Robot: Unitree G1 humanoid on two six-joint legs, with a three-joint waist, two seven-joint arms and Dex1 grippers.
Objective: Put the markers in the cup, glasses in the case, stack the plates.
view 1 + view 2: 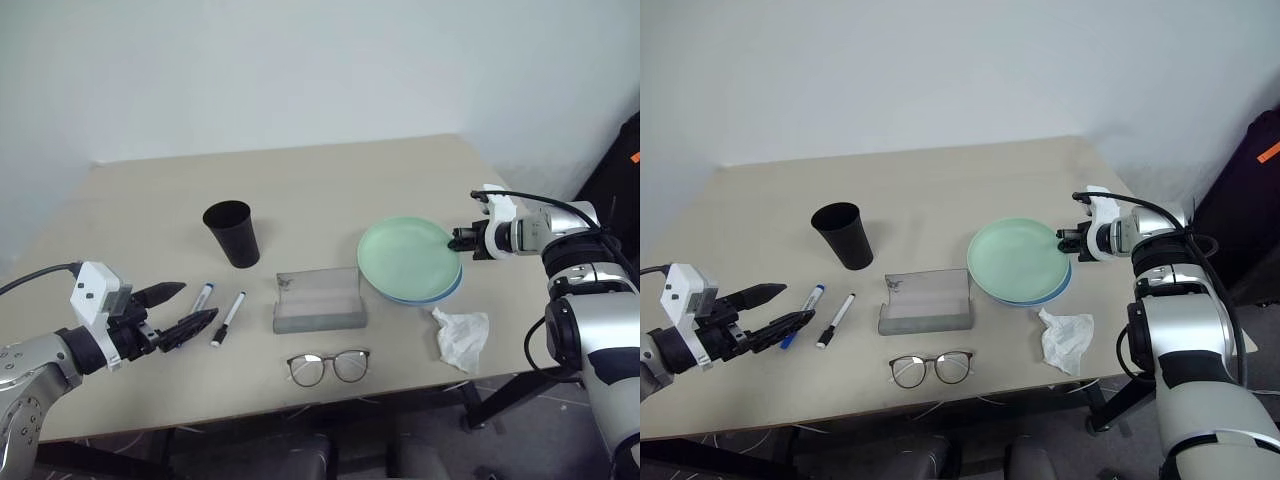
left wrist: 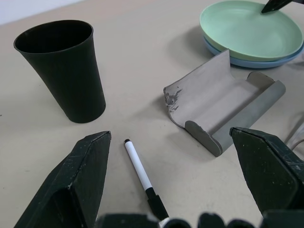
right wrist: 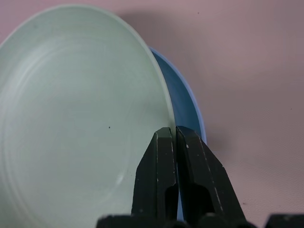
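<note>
The mint green plate (image 1: 408, 258) lies on top of the light blue plate (image 1: 447, 292) at the table's right. My right gripper (image 1: 457, 239) is shut, and its tips (image 3: 170, 130) sit at the green plate's right rim. A black cup (image 1: 230, 232) stands upright left of centre. In front of it lie a blue marker (image 1: 201, 297) and a white marker (image 1: 228, 318) with black ends. My left gripper (image 1: 199, 302) is open just left of the markers, pointing toward them. The grey case (image 1: 318, 300) lies open mid-table, with the glasses (image 1: 328, 366) in front of it.
A crumpled white tissue (image 1: 461, 337) lies at the front right, near the table edge (image 1: 400, 392). Bare tabletop stretches behind the cup and plates to the wall.
</note>
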